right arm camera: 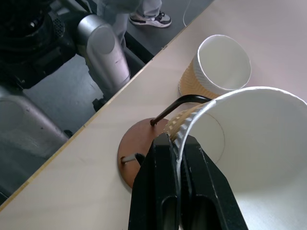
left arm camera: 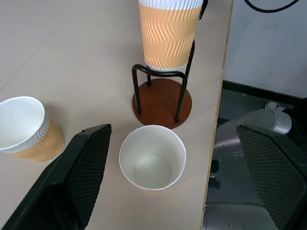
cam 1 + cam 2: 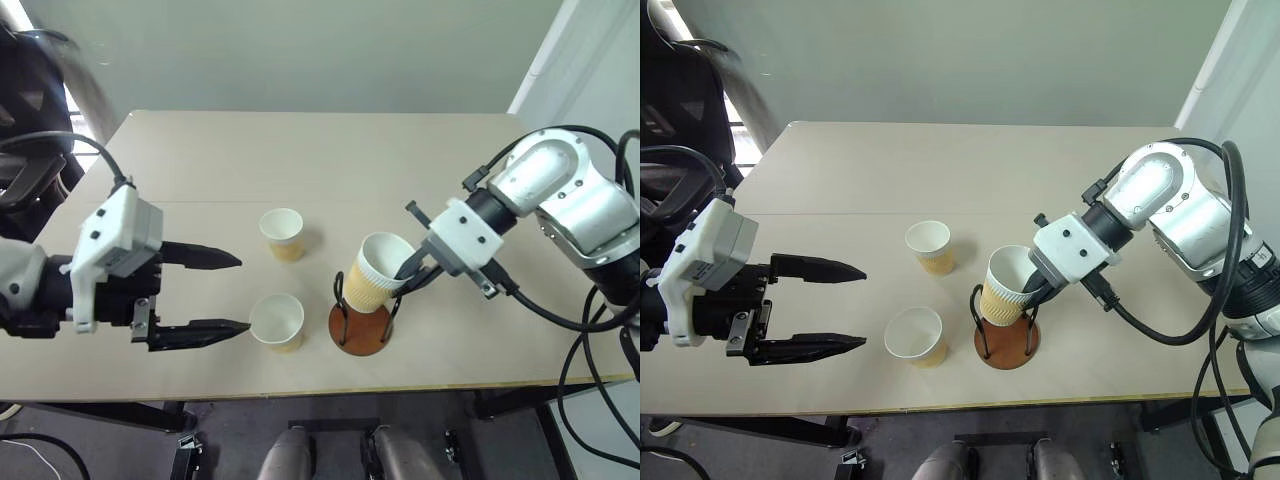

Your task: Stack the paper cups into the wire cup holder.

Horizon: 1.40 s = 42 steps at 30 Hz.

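Three tan paper cups with white insides are in view. My right gripper (image 3: 411, 268) is shut on the rim of one cup (image 3: 376, 272), holding it tilted with its bottom inside the black wire loops of the wire cup holder (image 3: 361, 328), which has a round brown base. A second cup (image 3: 277, 321) stands upright near the table's front edge, just left of the holder. The third cup (image 3: 283, 234) stands farther back. My left gripper (image 3: 238, 294) is open, its fingertips just left of the front cup and apart from it.
The beige table (image 3: 300, 150) has its front edge (image 3: 300, 392) close below the holder and the front cup. A dark chair (image 3: 30, 110) stands at the far left. Black cables (image 3: 590, 350) hang off my right arm.
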{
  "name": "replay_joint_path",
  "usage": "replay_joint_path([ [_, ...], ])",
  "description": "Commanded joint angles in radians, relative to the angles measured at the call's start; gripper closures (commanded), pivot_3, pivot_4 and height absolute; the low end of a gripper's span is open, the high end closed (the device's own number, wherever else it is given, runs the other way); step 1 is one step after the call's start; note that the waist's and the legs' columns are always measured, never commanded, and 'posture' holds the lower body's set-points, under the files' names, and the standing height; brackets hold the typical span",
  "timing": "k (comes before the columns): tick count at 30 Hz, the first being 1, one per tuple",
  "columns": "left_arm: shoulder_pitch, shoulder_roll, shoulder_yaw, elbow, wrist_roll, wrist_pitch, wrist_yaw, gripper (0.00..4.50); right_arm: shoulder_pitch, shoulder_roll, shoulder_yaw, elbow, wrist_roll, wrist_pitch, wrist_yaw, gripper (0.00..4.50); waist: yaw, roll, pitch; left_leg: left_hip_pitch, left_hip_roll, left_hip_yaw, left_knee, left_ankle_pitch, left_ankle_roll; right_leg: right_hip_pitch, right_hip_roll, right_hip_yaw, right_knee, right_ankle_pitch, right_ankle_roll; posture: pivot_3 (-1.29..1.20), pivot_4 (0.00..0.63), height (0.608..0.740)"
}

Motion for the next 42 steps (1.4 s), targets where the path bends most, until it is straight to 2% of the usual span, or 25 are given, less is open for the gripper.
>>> replay_joint_path([
  [1, 0.001, 0.011, 0.038, -0.01, -0.001, 0.0, 0.004, 0.0, -0.002, 0.003, -0.021, -0.01, -0.006, -0.012, 0.004, 4.3, 0.0, 0.0, 0.0, 0.0, 0.0, 0.0, 0.0, 0.0, 0.0, 0.0, 0.0, 0.0, 0.0, 0.0, 0.0, 0.0, 0.15, 0.74],
  [4, 0.001, 0.01, 0.038, -0.012, -0.004, 0.001, 0.007, 0.0, 0.0, 0.01, -0.022, 0.001, -0.028, -0.021, 0.004, 3.57, 0.0, 0.0, 0.0, 0.0, 0.0, 0.0, 0.0, 0.0, 0.0, 0.0, 0.0, 0.0, 0.0, 0.0, 0.0, 0.0, 0.15, 0.74],
  [14, -0.003, 0.043, -0.003, 0.0, 0.022, -0.028, -0.041, 0.0, -0.017, 0.021, -0.067, 0.072, -0.084, -0.035, 0.004, 0.17, 0.0, 0.0, 0.0, 0.0, 0.0, 0.0, 0.0, 0.0, 0.0, 0.0, 0.0, 0.0, 0.0, 0.0, 0.0, 0.0, 0.15, 0.74],
  [18, -0.004, 0.109, -0.132, 0.023, 0.143, -0.127, -0.105, 0.0, -0.036, -0.035, -0.146, 0.12, -0.009, 0.027, 0.004, 0.08, 0.005, 0.0, 0.0, -0.001, 0.0, 0.0, 0.0, 0.0, 0.0, -0.001, 0.0, 0.0, 0.0, 0.0, 0.0, 0.0, 0.15, 0.74],
  [22, -0.054, 0.149, -0.347, 0.049, 0.284, -0.274, -0.176, 0.0, -0.028, -0.095, -0.27, 0.177, 0.008, 0.109, 0.004, 0.08, 0.007, 0.0, 0.0, -0.002, 0.0, 0.0, 0.0, -0.001, -0.001, -0.002, 0.0, 0.0, -0.001, 0.0, -0.001, 0.0, 0.15, 0.74],
  [29, -0.359, 0.045, -0.703, 0.11, 0.447, -0.359, -0.302, 0.0, 0.105, -0.172, -0.409, 0.073, -0.031, 0.195, -0.047, 0.08, 0.012, -0.001, -0.001, -0.004, 0.0, -0.001, 0.0, -0.002, -0.003, -0.004, 0.0, 0.0, 0.0, 0.0, -0.001, 0.0, 0.15, 0.74],
  [35, -0.454, -0.022, -0.84, 0.173, 0.562, -0.417, -0.389, 0.0, 0.192, -0.216, -0.484, -0.041, -0.032, 0.277, -0.08, 0.08, 0.005, -0.001, 0.0, -0.005, 0.001, -0.001, -0.001, -0.002, -0.003, -0.006, 0.0, 0.0, -0.001, 0.005, 0.008, 0.0, 0.15, 0.74],
  [42, -0.487, -0.059, -0.858, 0.204, 0.584, -0.438, -0.455, 0.0, 0.238, -0.239, -0.528, -0.088, -0.04, 0.321, -0.094, 0.08, 0.006, -0.001, 0.0, -0.006, 0.001, -0.001, 0.0, -0.001, -0.001, -0.006, 0.0, 0.0, -0.001, 0.006, 0.011, 0.0, 0.15, 0.74],
])
